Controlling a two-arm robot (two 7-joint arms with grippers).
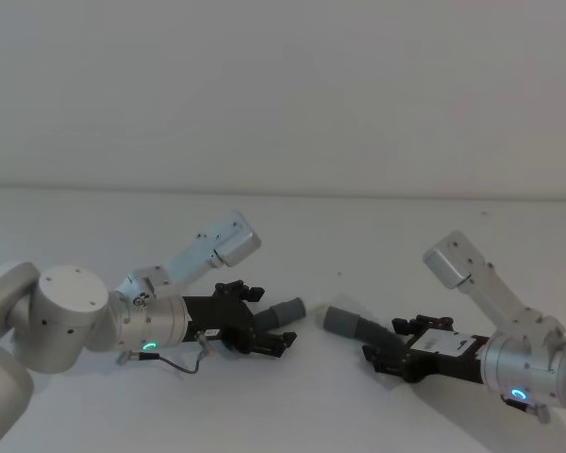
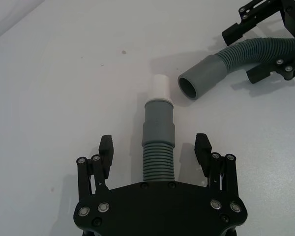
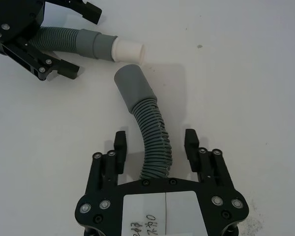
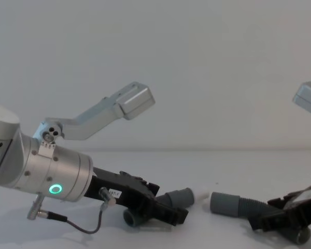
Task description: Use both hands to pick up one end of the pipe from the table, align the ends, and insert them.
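Two grey corrugated pieces of the pipe lie on the white table (image 1: 292,236), their ends facing each other a short gap apart. The shorter piece (image 2: 158,147) has a grey cuff with a whitish tip (image 2: 162,88). My left gripper (image 2: 155,150) is open and straddles its ribbed part, with both fingers clear of it. The longer, curved piece (image 3: 153,140) ends in a smooth grey cuff (image 3: 132,86). My right gripper (image 3: 155,142) is open astride it in the same way. In the head view the left gripper (image 1: 264,332) and the right gripper (image 1: 389,351) sit low over the table.
Bare white table surface lies all around the two pieces. A plain grey wall (image 1: 283,85) rises behind the table's far edge. A thin grey cable (image 4: 88,228) loops under my left wrist.
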